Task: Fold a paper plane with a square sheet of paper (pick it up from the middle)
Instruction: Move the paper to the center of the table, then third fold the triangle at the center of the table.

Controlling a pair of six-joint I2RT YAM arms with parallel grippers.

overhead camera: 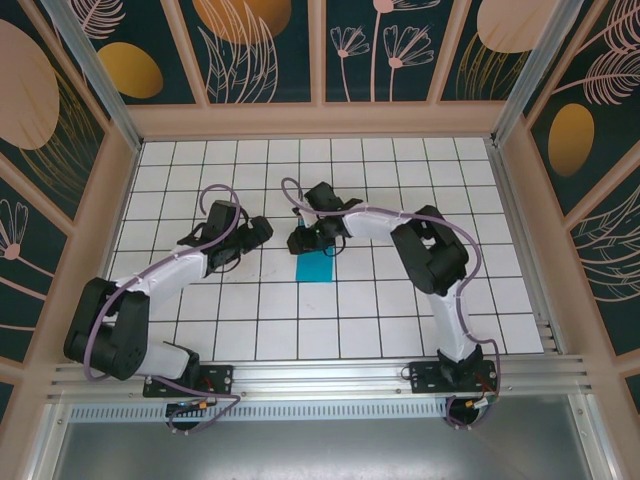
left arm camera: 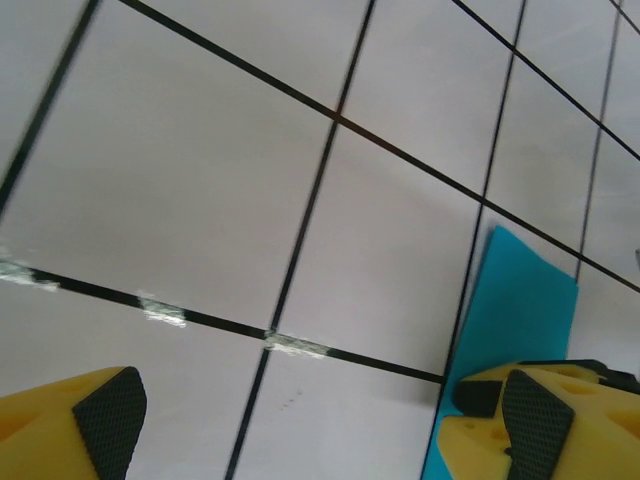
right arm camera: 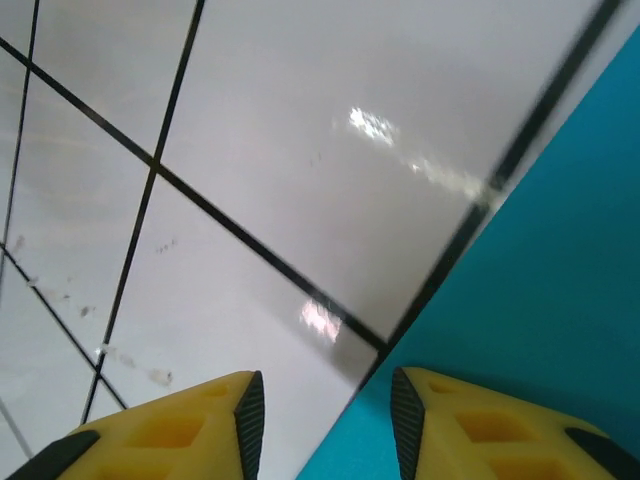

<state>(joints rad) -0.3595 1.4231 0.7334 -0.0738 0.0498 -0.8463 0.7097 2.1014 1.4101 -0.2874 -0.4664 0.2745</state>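
Legible text, labels, brands, numbers, signs: none in any view. The teal paper sheet [overhead camera: 314, 268] at frame centre is plain and unmarked. The table [overhead camera: 400, 320] carries only a black grid of lines, and the wall panels [overhead camera: 260, 50] along the upper edge carry leaf and flower motifs without lettering.

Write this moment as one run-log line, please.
blue paper: lying flat on tiled table | left gripper: open, beside paper | right gripper: open, low over paper's edge
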